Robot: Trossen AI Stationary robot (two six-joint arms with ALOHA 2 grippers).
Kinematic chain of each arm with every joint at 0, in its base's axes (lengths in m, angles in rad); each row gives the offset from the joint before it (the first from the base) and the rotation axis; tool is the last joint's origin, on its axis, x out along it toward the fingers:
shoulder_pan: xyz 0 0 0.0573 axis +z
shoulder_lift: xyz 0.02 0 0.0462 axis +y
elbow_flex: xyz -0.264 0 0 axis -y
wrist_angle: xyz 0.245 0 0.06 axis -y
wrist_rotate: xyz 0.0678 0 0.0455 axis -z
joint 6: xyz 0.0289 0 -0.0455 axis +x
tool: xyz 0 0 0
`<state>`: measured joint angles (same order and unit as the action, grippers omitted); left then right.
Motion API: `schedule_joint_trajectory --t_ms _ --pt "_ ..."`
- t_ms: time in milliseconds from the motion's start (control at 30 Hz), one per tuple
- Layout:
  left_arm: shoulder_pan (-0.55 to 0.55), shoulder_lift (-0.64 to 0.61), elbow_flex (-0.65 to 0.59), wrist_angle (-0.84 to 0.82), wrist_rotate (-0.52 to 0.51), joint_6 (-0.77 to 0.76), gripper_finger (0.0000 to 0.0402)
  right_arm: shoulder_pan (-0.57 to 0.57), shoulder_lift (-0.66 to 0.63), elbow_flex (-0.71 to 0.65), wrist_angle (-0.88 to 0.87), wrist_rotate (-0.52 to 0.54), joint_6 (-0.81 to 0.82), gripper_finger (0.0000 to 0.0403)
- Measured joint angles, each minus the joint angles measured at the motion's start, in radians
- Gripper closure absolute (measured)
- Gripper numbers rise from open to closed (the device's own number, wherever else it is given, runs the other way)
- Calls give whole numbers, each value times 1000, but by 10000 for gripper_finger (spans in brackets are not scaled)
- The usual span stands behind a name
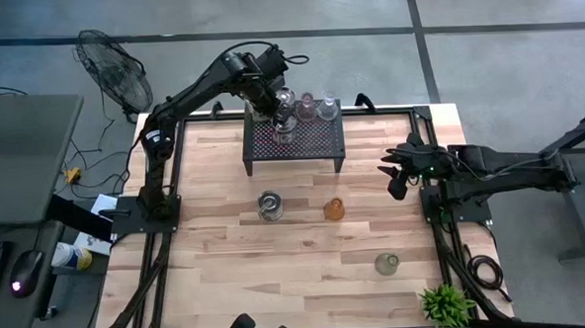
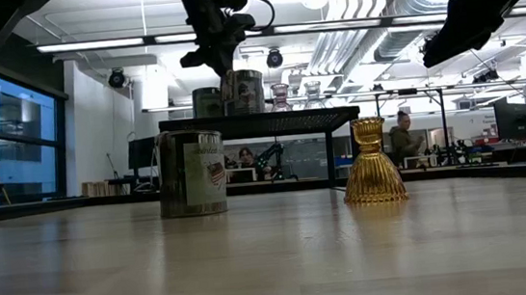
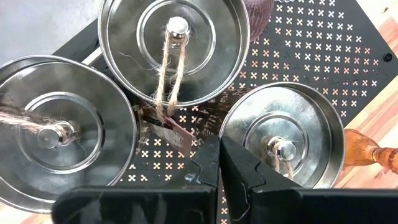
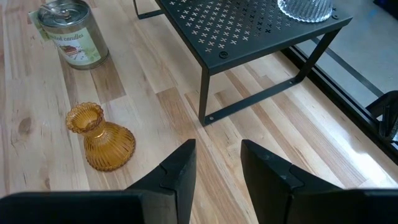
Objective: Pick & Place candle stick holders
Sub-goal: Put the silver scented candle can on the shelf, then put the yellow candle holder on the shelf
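Eight candle stick holders are showing in the high view. Five are sitting on the black perforated stand: a cluster of silvery tins under the left arm, then a pinkish glass one and a clear glass one beside it. Three are standing on the bare table: a silvery tin, an amber glass holder just beside it, and a greenish one well apart, nearer the potted plant.

The left wrist view is showing what the overhead one is blurring together: three silver tins packed close on the stand, each with a twine-tied lid (so the count on the stand is five). The left gripper is hovering over the gap between them with its fingers pressed together, holding the twine of one tin.

The right gripper is hanging over the table near the stand's right legs, jaws parted and empty, the amber holder and the labelled tin lying ahead of it.

In the low view the tin and amber holder are standing in front of the stand, partly blocking it; a person is sitting far behind.
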<state>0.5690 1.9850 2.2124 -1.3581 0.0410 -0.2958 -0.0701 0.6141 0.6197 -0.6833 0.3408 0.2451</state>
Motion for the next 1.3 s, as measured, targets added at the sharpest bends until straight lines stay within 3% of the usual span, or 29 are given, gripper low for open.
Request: schedule_joint_trajectory --t_ms 433,800,1067,1300 --pt "0 0 0 0 -10 37 395 0 0 0 0 -4 0 284" --pt "0 0 2 7 -9 38 312 0 0 0 0 -4 0 284" --pt "0 -25 2 9 -8 59 310 0 0 0 0 -15 0 284" --pt "0 -91 2 19 -109 58 309 0 0 0 1 -34 9 284"
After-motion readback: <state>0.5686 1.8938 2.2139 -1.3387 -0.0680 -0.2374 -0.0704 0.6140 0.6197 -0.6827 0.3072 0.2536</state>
